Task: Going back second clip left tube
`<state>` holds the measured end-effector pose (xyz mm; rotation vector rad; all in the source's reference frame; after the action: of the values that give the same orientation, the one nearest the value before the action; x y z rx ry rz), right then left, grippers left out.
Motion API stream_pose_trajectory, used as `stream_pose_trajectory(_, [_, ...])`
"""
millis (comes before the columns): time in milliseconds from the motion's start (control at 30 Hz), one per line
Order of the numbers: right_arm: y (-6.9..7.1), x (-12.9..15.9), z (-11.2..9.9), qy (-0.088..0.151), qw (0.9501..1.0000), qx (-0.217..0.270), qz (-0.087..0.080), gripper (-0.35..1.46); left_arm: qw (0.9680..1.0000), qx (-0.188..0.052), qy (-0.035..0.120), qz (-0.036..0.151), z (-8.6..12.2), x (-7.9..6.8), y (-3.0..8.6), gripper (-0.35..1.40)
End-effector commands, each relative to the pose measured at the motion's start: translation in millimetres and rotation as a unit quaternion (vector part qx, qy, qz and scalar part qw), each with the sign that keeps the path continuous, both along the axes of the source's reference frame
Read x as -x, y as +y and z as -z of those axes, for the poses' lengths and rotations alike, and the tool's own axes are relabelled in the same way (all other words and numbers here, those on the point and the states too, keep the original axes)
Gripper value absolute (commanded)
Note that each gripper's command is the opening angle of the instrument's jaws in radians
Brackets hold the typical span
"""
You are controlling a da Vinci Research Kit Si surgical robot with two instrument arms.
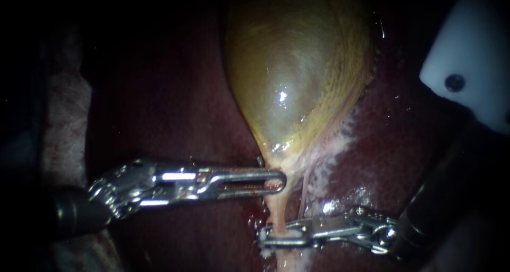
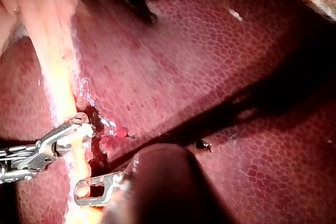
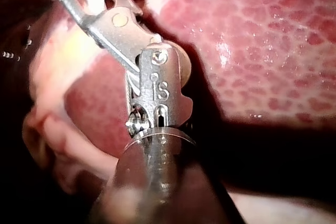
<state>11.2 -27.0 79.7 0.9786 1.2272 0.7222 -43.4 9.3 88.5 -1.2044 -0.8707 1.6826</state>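
Close endoscope view of a yellow-green gallbladder (image 1: pixel 297 75) lying on dark red liver (image 1: pixel 175 91). From its neck the pale left tube (image 1: pixel 276 211) runs toward the near edge. The right instrument (image 1: pixel 281 236) reaches in from the near right and lies level across this tube, its jaws clasping it from both sides. A white clip shows on the tube in its jaws, so the retreat seems hardly begun; letting go and backing out are left. The left instrument (image 1: pixel 265 180) lies level from the left, its tip at the gallbladder's neck. Whether it grips anything cannot be told.
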Motion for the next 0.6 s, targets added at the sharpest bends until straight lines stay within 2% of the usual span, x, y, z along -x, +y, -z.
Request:
stream_pose_trajectory(33, [0.1,0.1,0.1,0.001,1.0,0.004,0.001,0.32,1.0,0.0,0.0,0.001,0.0,0.0,0.0,-0.35])
stream_pose_trajectory(167, [0.2,0.3,0.2,0.006,0.9996,0.027,0.004,0.42,1.0,0.0,0.0,0.0,0.0,-0.1,0.0,-0.35])
stream_pose_trajectory(600, [1.2,1.4,0.6,0.016,0.9962,0.085,0.011,0.47,1.0,0.0,0.0,0.0,0.0,-0.1,0.0,-0.35])
